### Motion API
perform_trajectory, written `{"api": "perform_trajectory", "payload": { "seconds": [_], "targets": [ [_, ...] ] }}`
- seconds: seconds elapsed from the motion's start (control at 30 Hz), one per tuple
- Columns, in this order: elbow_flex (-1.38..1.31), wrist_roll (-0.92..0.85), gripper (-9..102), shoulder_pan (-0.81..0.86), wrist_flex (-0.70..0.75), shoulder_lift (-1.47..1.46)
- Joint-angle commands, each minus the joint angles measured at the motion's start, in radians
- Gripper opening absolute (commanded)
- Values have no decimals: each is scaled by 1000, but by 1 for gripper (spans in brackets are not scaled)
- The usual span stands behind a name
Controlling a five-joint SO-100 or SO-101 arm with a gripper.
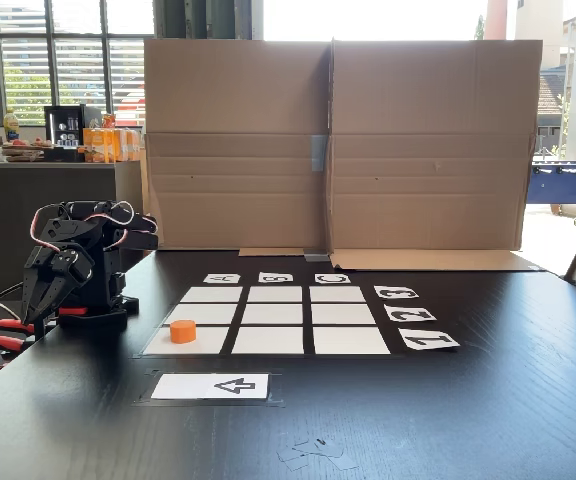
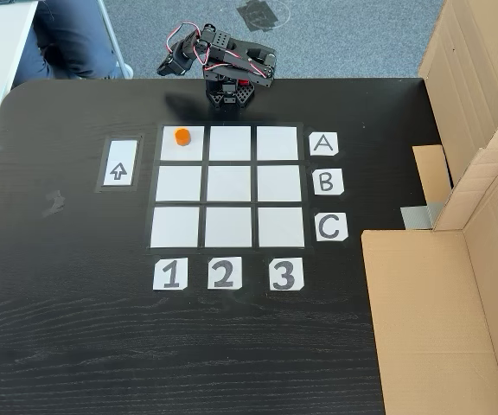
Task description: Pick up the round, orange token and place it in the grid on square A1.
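Plainly, the orange token [image 2: 181, 136] sits on square A1 [image 2: 182, 149], the corner cell of the grid [image 2: 228, 187] in the row marked A and the column marked 1, near that cell's edge closest to the arm. From the low fixed view, the token [image 1: 183, 331] stands upright on the near left cell. The arm [image 2: 223, 65] is folded at the edge of the black surface [image 2: 76, 311], well apart from the token. Its claw [image 1: 36, 300] points downward, and the fingers are together. A white arrow card [image 2: 119, 163] lies beside the grid, and cardboard walls [image 1: 338, 140] stand behind it.
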Motion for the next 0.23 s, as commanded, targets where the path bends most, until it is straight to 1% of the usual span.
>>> {"api": "perform_trajectory", "payload": {
  "seconds": [0.0, 0.2],
  "targets": [
    [2, -3, -1, 63, 3, 5],
    [2, -3, -1, 66, 3, 5]
  ]
}}
